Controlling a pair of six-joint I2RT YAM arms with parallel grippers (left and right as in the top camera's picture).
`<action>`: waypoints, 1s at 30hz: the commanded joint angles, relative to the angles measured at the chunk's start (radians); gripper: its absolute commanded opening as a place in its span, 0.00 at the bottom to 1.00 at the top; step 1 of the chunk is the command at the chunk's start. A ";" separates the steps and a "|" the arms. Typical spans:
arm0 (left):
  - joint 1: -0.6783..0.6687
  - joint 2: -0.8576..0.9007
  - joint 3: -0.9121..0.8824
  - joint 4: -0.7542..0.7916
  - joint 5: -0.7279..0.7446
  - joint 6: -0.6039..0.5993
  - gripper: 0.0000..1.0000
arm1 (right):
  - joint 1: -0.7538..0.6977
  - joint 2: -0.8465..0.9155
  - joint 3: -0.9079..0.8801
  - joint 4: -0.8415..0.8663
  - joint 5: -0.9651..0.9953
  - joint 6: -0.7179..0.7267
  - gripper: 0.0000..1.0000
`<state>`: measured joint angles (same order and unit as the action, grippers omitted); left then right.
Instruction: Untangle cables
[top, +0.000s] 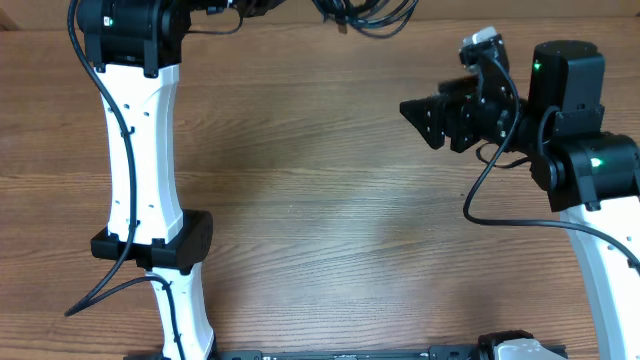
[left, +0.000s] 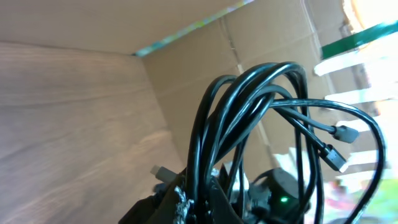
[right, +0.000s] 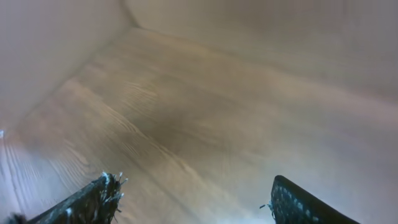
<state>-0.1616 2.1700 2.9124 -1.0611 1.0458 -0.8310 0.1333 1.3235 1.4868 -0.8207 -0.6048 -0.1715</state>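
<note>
The cables (left: 249, 99) are a bundle of thin black looped cords with small plug ends, lifted off the table. My left gripper (left: 205, 199) is shut on the bundle's lower part in the left wrist view. In the overhead view the cables (top: 365, 12) hang at the top edge, and the left gripper's jaws are cut off there. My right gripper (top: 415, 112) is at the right and points left, well apart from the cables. In the right wrist view it (right: 193, 186) is open wide and empty above bare wood.
The wooden table (top: 330, 220) fills the view. A cardboard wall (left: 205, 74) stands along the back edge. Thick black robot cables (top: 100, 290) (top: 480, 190) trail by the left arm and the right arm.
</note>
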 joint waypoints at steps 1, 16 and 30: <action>-0.004 -0.019 0.017 0.048 0.074 -0.206 0.04 | 0.006 -0.001 0.018 0.102 -0.173 -0.232 0.74; -0.002 -0.019 0.017 0.091 0.130 -0.475 0.04 | 0.007 -0.001 0.018 0.578 -0.183 -0.218 0.62; -0.037 -0.019 0.017 0.201 0.132 -0.511 0.04 | 0.010 0.001 0.018 0.670 -0.185 -0.192 0.58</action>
<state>-0.1757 2.1700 2.9124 -0.8642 1.1778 -1.3586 0.1383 1.3243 1.4872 -0.1589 -0.7822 -0.3740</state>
